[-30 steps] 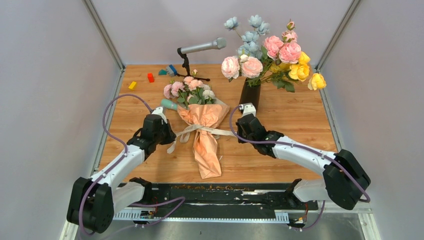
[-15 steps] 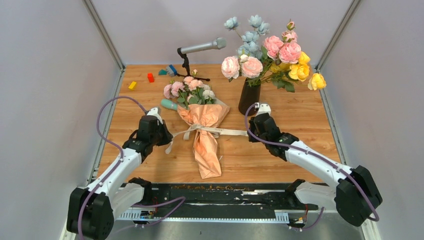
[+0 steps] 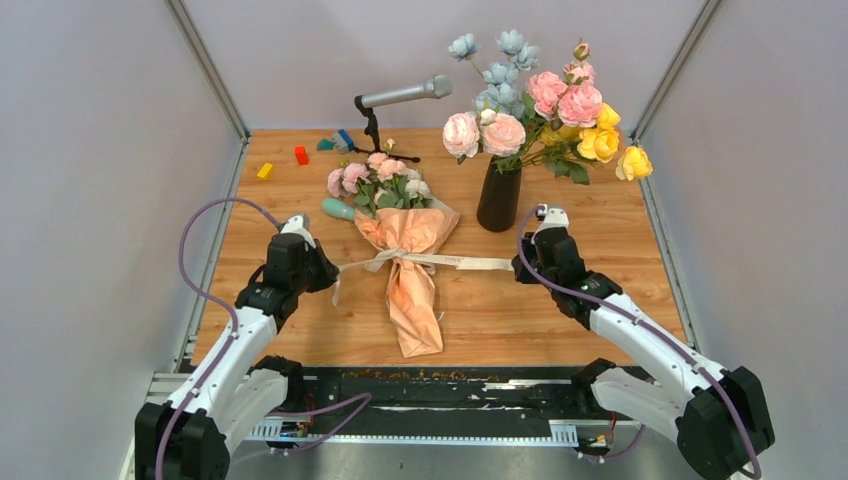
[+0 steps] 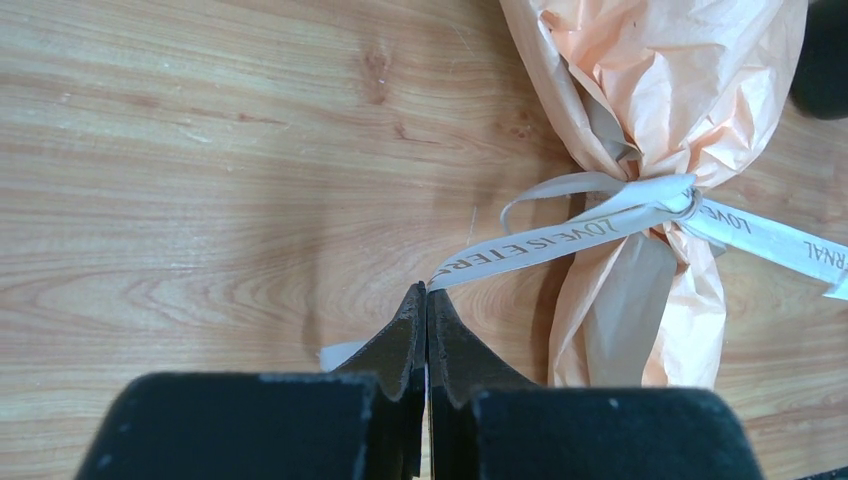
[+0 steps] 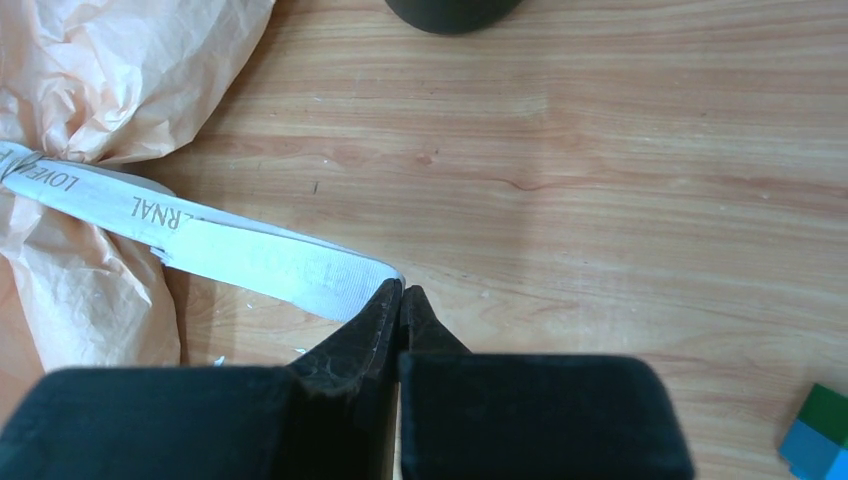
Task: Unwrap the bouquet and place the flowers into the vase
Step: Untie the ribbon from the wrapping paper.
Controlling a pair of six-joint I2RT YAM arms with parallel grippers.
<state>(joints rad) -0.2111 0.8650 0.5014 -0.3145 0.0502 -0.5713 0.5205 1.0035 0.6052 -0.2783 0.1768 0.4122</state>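
Since our left pincer [image 4: 427, 290] and right pincer [image 5: 401, 292] each pinch one tail of the cream printed ribbon [image 3: 475, 264], we note its knot midway between them on the crinkled peach-orange paper bouquet [image 3: 412, 300], lying lengthwise, left of the glossy black vase [image 3: 499, 200].

Left arm [image 3: 232, 345] reaching forward and low, left gripper [image 4: 427, 292] pressed closed on one ribbon [image 4: 560, 240] tail, right arm [image 3: 640, 335] likewise extended, right gripper [image 5: 401, 292] pinching the opposite tail, jaws of both turned inward, well apart.
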